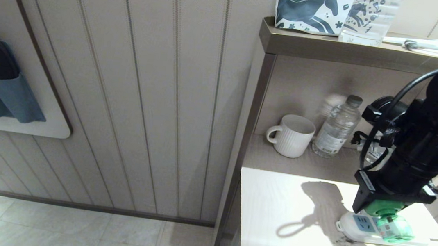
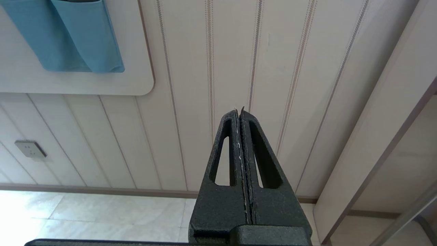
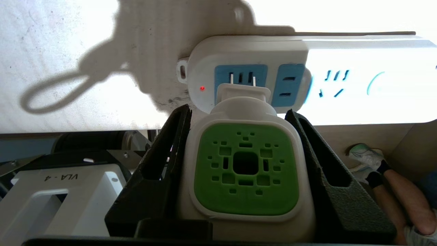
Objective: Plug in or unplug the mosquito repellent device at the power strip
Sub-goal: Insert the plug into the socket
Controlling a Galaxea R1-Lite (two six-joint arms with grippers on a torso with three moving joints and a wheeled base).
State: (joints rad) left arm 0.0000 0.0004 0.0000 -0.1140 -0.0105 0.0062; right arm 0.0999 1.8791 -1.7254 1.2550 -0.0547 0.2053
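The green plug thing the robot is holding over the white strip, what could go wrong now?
The mosquito repellent device sits clamped in the right gripper, prongs just above the power strip. They might miss the slots and bend. The strip lies loose on the white table, so a push could slide it.

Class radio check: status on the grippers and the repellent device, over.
Right gripper shut on mosquito repellent device, prongs at power strip. Left gripper shut, parked. Nothing blocking.

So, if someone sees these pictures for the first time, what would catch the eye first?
Probably the green-faced mosquito repellent device, clamped in the right claw with its prongs at a blue socket of the power strip on the white table. Next, the white mug and the water bottle on the shelf behind it. The left claw is shut, facing the panelled wall.
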